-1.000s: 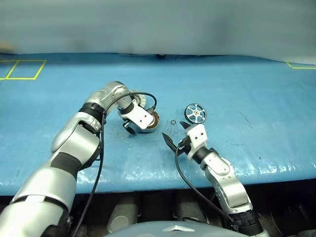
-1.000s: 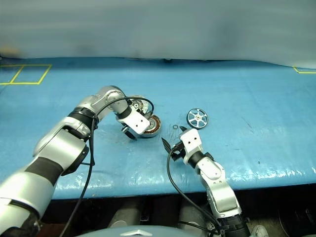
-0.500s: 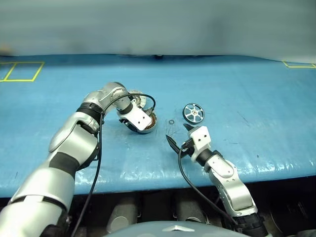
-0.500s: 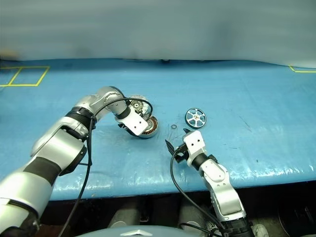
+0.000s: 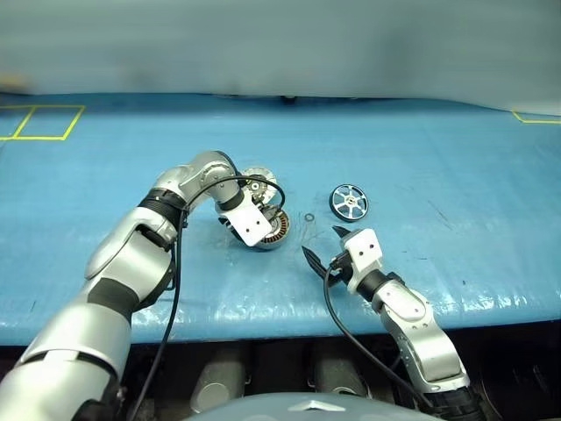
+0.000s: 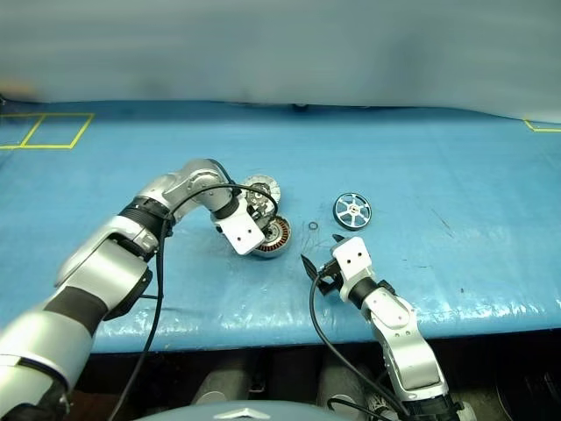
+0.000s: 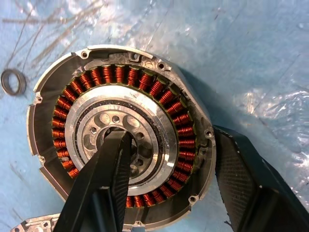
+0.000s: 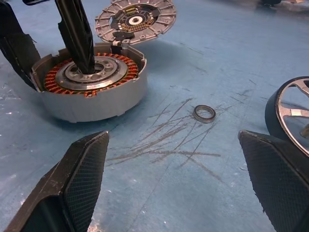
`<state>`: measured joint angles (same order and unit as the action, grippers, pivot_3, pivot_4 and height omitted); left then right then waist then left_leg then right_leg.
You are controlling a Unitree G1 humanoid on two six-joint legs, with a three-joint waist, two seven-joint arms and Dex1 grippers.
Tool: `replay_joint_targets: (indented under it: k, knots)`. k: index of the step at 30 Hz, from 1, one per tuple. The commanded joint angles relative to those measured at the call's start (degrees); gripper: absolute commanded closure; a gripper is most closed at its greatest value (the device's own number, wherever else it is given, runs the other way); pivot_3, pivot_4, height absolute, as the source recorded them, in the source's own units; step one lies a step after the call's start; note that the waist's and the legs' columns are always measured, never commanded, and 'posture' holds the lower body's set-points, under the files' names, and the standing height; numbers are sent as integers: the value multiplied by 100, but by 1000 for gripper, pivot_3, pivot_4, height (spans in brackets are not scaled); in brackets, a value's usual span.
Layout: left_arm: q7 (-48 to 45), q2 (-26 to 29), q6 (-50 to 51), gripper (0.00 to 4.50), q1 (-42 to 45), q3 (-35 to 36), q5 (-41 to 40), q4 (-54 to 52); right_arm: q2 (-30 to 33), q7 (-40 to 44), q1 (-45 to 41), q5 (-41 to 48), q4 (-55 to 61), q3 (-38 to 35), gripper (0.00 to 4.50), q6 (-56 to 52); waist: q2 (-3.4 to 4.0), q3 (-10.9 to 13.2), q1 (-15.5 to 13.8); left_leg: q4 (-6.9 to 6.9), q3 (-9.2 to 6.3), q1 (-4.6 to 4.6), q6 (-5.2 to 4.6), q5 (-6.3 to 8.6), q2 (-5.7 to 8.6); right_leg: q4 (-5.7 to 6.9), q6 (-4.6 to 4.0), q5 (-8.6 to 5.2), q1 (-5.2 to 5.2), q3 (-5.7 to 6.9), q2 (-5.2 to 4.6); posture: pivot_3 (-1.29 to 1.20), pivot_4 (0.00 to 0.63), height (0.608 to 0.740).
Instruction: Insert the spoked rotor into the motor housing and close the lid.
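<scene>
The motor housing (image 7: 120, 137) sits on the blue table (image 5: 438, 158), left of centre. The left gripper (image 7: 164, 183) grasps its wall: one finger (image 7: 104, 179) inside the central bore, the other outside the rim. The lid (image 8: 135, 19) leans against the housing's far side. The spoked rotor (image 5: 349, 201) lies to the right, a small ring (image 5: 308, 217) between them. The right gripper (image 5: 321, 246) hovers nearer, spread wide, empty.

This looks like a robot test lab or workshop. A wide bench is covered with a scratched blue plastic sheet (image 5: 456, 175), and yellow tape squares (image 5: 39, 123) are marked on it at 10 o'clock. Loose motor parts (image 5: 349, 201) lie near the middle.
</scene>
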<state>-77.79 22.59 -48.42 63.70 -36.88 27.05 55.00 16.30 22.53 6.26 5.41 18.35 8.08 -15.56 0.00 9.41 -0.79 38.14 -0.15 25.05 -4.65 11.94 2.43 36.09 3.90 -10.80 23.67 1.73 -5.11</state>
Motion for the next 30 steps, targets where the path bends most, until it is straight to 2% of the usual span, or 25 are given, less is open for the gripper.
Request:
replay_joint_targets:
  k: [1,8,18,23,30]
  knots:
    - [-59,135,-211,2341,6,-103,9,-579,22,17,19,59,220,-66,0,9,0,0,-2,1,0,3,0,0,0,0,0,0,0,0,1,0,150,740]
    - [-508,375,58,2341,-309,-181,-369,-1583,32,18,29,53,185,-87,0,9,0,0,4,0,1,13,-1,0,0,1,-1,-1,1,-1,4,0,150,740]
    - [-1096,793,1172,2341,-806,-115,-696,-3345,22,46,-31,6,108,-10,0,-6,0,0,0,2,0,12,0,-1,-1,2,-5,-3,1,-3,7,0,150,740]
    - [-1091,890,1422,2341,-948,-116,-743,-3673,14,85,-89,2,85,27,0,-17,0,0,6,3,0,9,0,-2,-2,1,-4,-4,1,-5,10,0,150,740]
    - [-851,947,1592,86,-1053,-79,-697,-3719,3,151,-155,-7,66,83,0,-28,1,0,4,1,0,-17,3,-3,-4,1,17,-19,-4,-8,15,0,150,740]
